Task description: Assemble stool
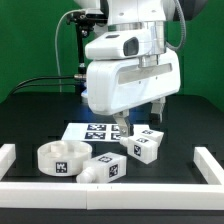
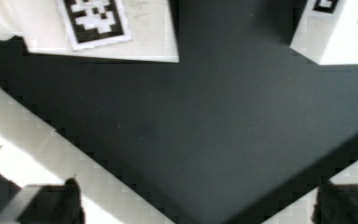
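The round white seat [image 1: 62, 156] lies on the black table at the exterior view's left. One white block leg [image 1: 104, 168] lies in front of it, and two more legs [image 1: 140, 148] [image 1: 152, 134] lie close together right of centre. My gripper [image 1: 140, 120] hangs above the table in front of those two legs, open and empty. In the wrist view the gripper [image 2: 202, 205] has its jaws wide apart with bare table and parts of the white rails between them. A leg [image 2: 336, 30] shows at that frame's edge, apart from the fingers.
The marker board [image 1: 88, 131] lies flat behind the parts. White border rails run along the left [image 1: 8, 158], front [image 1: 110, 190] and right [image 1: 210, 165] of the table.
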Controlling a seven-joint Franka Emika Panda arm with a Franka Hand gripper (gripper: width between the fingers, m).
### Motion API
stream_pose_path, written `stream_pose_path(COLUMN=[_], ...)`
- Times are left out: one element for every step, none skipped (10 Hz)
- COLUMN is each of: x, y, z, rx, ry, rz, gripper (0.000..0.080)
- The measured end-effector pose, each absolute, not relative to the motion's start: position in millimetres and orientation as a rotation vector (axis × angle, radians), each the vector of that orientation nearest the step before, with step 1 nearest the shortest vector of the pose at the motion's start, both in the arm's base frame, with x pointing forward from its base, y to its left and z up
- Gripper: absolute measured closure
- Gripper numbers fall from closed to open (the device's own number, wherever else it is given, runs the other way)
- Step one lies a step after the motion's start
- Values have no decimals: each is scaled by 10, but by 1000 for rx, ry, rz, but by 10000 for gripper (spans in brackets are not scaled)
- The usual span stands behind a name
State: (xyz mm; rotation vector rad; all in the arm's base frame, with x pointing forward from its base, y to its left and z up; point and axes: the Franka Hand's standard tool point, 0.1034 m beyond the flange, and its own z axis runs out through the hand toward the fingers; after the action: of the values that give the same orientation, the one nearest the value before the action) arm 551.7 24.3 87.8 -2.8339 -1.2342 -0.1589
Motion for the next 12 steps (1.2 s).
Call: stream_pose_path(x=[5516, 5516, 5515, 5511, 5513, 5502, 5501, 5513, 5511, 5510, 5504, 5438], y=[231, 230, 226, 191, 101, 67, 85, 119, 119, 117, 124, 231], z=[877, 877, 876, 887, 924, 934, 940, 945, 940, 936, 931, 897], rx=[-2831, -2831, -2831, -2836, -2852, -2902, -2947, -2944, -2943, -2943, -2943, -2934], ry=[-1241, -1241, -1243, -1235, -1213, -1073, -925, -938, -941, -940, -942, -993], rz=[-161, -161, -160, -156, -160, -158, -154, -157, -156, -155, -154, -157], gripper=[150, 150, 150, 150, 150, 150, 150, 150, 150, 150, 150, 150])
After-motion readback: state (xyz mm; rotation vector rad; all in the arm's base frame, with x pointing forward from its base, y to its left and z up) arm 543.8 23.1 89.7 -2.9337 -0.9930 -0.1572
